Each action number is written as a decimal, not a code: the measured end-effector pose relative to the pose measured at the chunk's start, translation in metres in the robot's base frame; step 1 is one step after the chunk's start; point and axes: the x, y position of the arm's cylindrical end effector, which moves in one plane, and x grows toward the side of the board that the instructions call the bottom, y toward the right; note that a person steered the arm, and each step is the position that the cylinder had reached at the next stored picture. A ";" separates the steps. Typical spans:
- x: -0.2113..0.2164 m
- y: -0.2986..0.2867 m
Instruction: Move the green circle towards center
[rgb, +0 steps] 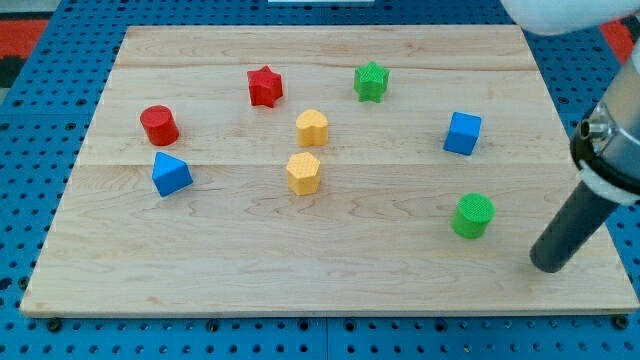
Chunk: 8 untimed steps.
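Observation:
The green circle (472, 215) is a short green cylinder on the wooden board (330, 270), at the view's lower right. My tip (548, 266) rests on the board to the right of the green circle and slightly below it, with a clear gap between them. The dark rod rises from the tip up and to the right, out of the view's right edge.
A green star (371, 81) lies at the top centre and a red star (265, 86) to its left. A yellow hexagon block and a yellow heart block sit near the centre. A blue cube (462, 133) is at right. A red cylinder (159, 125) and a blue triangle block (171, 174) are at left.

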 end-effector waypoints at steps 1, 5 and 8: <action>-0.049 -0.033; -0.030 -0.020; -0.051 -0.074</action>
